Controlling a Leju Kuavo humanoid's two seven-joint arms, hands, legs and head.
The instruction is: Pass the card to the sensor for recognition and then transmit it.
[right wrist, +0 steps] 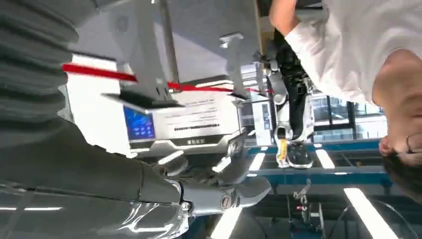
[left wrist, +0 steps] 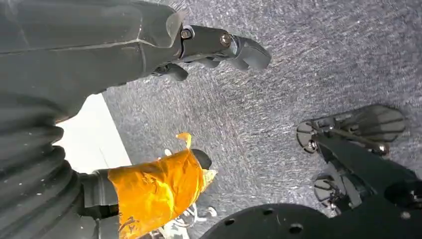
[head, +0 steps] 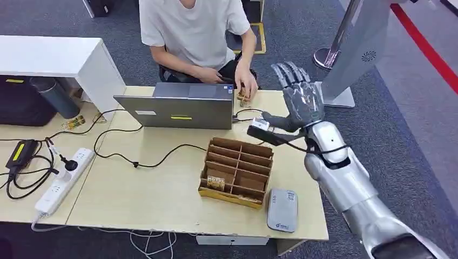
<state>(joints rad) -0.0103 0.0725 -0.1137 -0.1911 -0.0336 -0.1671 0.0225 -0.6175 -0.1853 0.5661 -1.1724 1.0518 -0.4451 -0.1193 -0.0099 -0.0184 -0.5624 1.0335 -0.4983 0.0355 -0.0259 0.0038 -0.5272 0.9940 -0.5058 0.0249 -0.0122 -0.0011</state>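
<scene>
A light wooden table [head: 151, 189] carries the things, standing on grey carpet [head: 421, 108]; a grey laptop [head: 178, 110] sits open at its far edge, in front of a seated person; a brown compartmented card box [head: 236, 171] lies right of centre, with a card [head: 216, 182] standing in a near-left compartment; a grey-blue sensor [head: 282, 210] lies flat just beside the box, at the near right corner; a white power strip [head: 64, 181] lies on the left with a black plug in it; a black cable [head: 135, 159] runs from there across the top toward the box; a black adapter [head: 20, 152] rests at the far left.
</scene>
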